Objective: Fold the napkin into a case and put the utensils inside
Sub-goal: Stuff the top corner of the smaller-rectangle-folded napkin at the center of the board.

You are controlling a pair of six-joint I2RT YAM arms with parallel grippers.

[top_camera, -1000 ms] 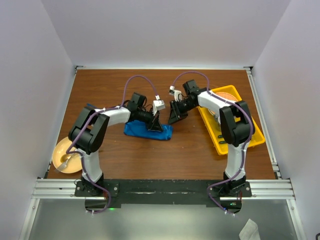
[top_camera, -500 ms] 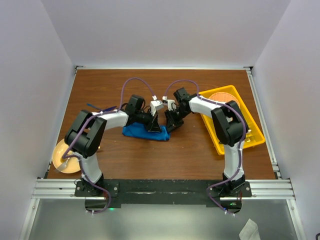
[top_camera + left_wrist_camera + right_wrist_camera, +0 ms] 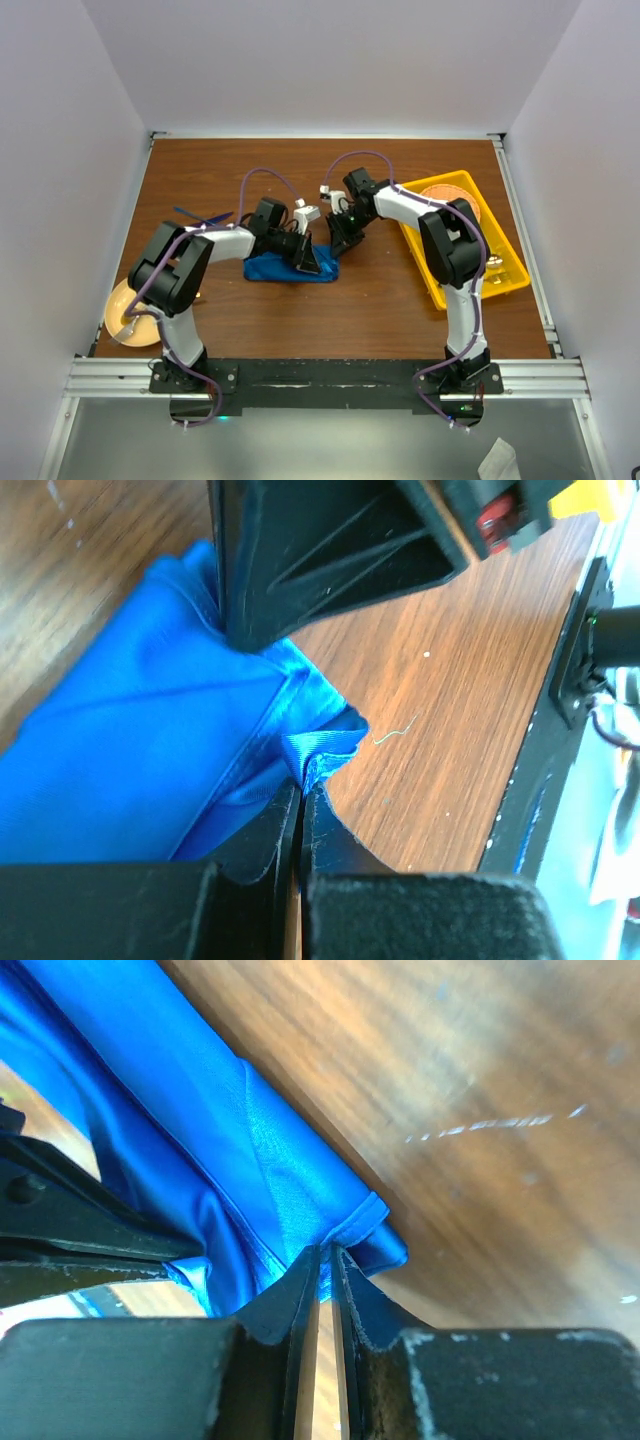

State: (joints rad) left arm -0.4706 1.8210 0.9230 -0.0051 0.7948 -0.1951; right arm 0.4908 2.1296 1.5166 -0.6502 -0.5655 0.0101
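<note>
Both arms are shifting left within 1 second. The left gripper (image 3: 300, 780) and right gripper (image 3: 325, 1252) are each clenching the right-end corner of the napkin (image 3: 275, 270) at frame centre, likely carrying the fold over. The 2 utensils (image 3: 196, 214) are lying at centre left, outside it.

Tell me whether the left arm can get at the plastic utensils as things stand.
Probably not at once: the left gripper is shut on the napkin at its corner and must let go first. The utensils lie uncovered beside that arm, so the way looks free.
</note>
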